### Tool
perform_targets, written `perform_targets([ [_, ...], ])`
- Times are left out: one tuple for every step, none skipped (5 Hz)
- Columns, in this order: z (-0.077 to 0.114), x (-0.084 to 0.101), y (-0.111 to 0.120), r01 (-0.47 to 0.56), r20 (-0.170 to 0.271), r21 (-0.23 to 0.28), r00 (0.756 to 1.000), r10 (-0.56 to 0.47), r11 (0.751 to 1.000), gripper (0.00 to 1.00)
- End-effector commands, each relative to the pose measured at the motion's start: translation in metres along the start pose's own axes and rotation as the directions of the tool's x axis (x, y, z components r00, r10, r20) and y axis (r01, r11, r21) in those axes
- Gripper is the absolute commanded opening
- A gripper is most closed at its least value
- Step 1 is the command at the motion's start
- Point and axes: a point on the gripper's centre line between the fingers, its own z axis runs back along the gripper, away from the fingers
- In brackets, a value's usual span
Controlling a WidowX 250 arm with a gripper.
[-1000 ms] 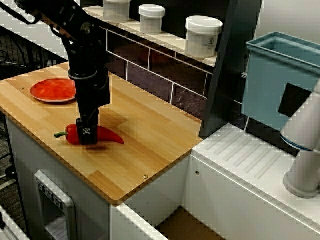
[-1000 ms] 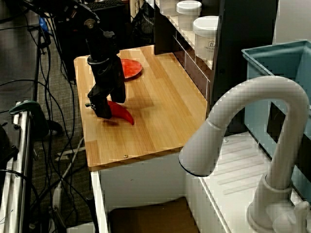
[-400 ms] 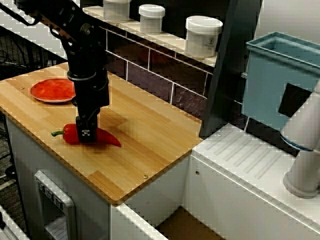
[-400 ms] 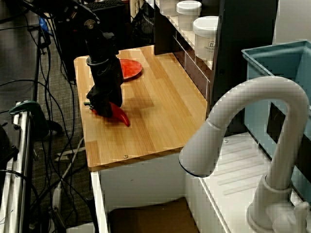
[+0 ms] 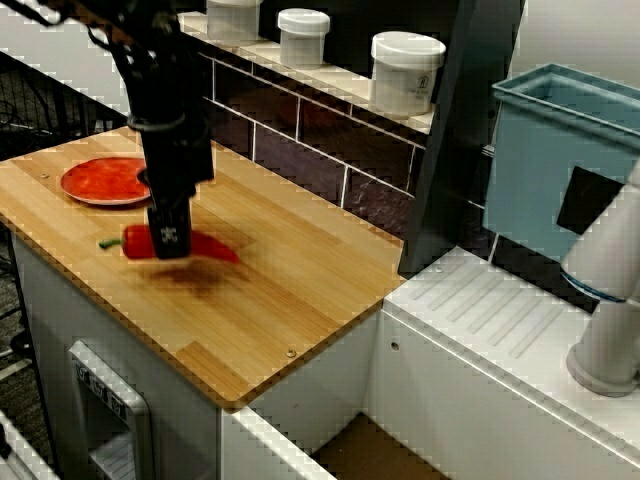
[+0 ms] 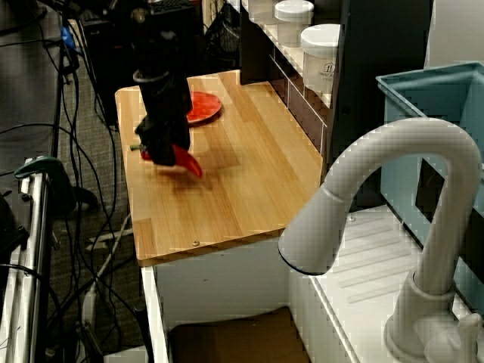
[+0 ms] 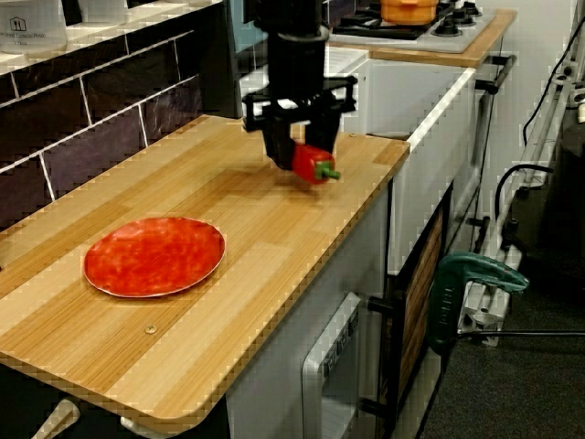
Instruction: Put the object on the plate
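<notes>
lifted since before, gripper [image 5: 168,240] clamps chili pepper [image 5: 205,246] above countertop [image 5: 290,290].

One glossy red chili pepper [image 5: 205,246] is showing, one round red-orange plate [image 5: 104,180] is sitting on the single wooden bench [image 5: 290,290], and three white lidded jars [image 5: 405,72] are standing on the shelf at twelve o'clock.

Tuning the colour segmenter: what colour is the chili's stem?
Green; the chili stem shows best in the view from the plate's end.

Red chili [image 5: 205,246] with green stem [image 7: 330,172]; red-orange plate [image 7: 154,256]; black gripper [image 5: 168,238]; light striped-wood counter [image 5: 290,290]; white jars [image 5: 406,72]; dark tiles [image 5: 300,160].
</notes>
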Motion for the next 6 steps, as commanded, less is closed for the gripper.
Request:
perform_targets([
  [0.050, -0.003, 0.052, -0.112, 0.127, 0.068, 0.987, 0.103, 0.991, 0.00],
  [0.054, -0.008, 0.082, -0.193, 0.140, 0.124, 0.975, 0.175, 0.973, 0.00],
  [0.059, -0.013, 0.108, -0.248, 0.147, 0.157, 0.963, 0.225, 0.956, 0.00],
  [0.059, -0.023, 0.133, -0.294, 0.156, 0.197, 0.951, 0.266, 0.935, 0.00],
  [0.040, -0.035, 0.150, -0.312, 0.122, 0.218, 0.949, 0.291, 0.925, 0.00],
  [0.031, -0.042, 0.154, -0.304, 0.100, 0.228, 0.952, 0.289, 0.925, 0.00],
])
